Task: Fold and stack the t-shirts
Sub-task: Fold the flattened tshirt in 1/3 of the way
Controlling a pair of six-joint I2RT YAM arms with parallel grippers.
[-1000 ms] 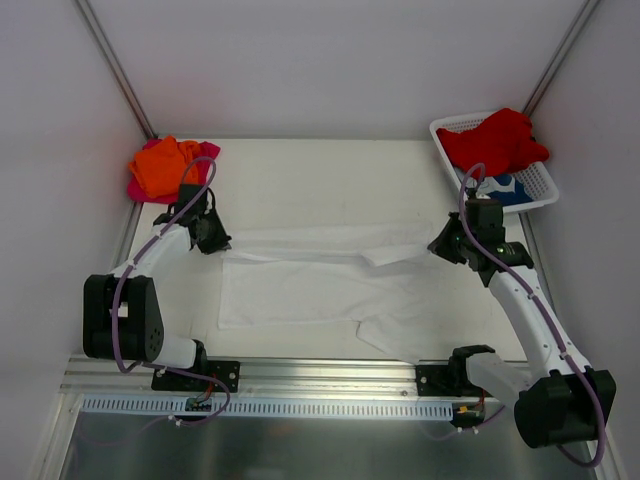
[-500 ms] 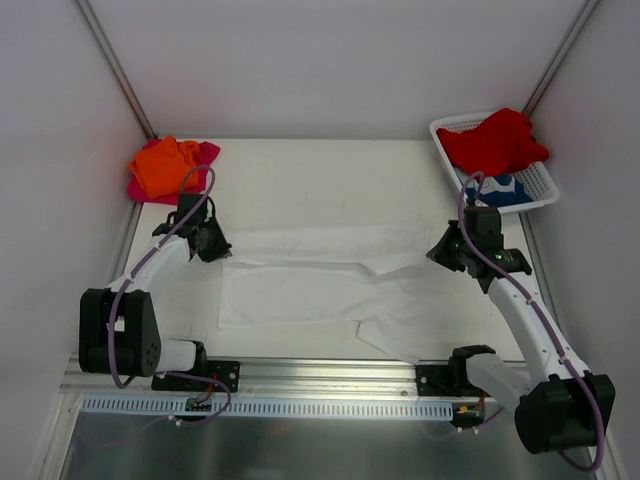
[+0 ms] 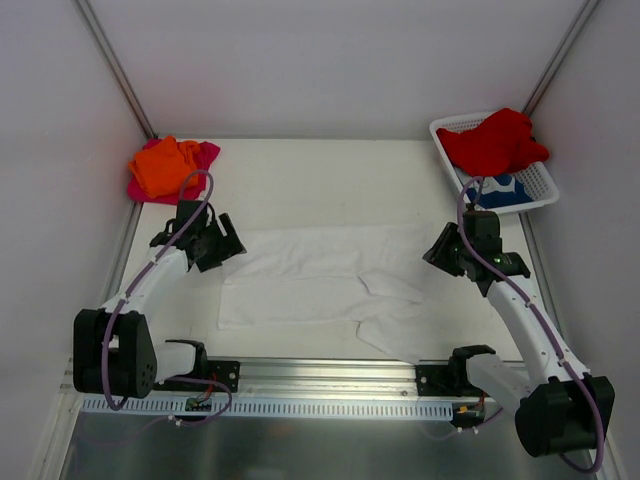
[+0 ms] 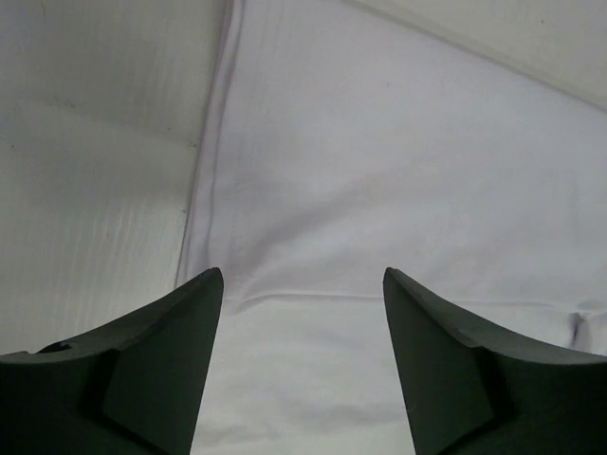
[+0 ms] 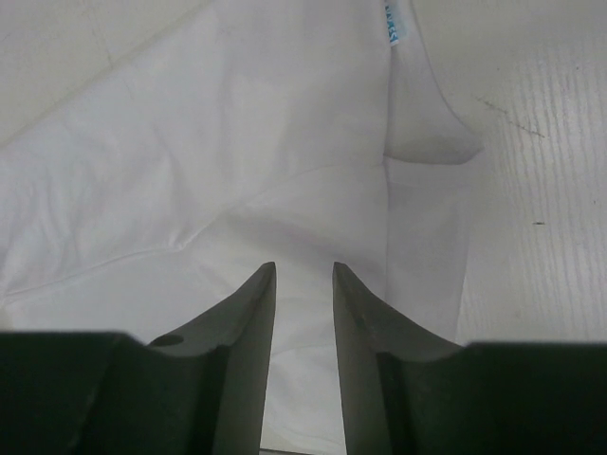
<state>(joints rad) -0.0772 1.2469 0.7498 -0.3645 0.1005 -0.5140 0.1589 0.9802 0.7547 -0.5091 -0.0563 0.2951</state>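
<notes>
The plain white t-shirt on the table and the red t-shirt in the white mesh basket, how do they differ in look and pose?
The plain white t-shirt lies spread flat and partly folded; the red t-shirt is bunched in a heap. The white one rests on the table; the red one sits in the white plastic mesh basket at the far right corner. The white one covers more area than the red. Both are soft cloth.

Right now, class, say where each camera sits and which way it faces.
Top: above and behind the arms, looking down at the table; both arms, left gripper and right gripper show.
Left wrist: on the left arm, looking down past its open fingers at the white t-shirt's edge.
Right wrist: looking down past its own fingers at the label.
Shared: all show the white t-shirt.
</notes>
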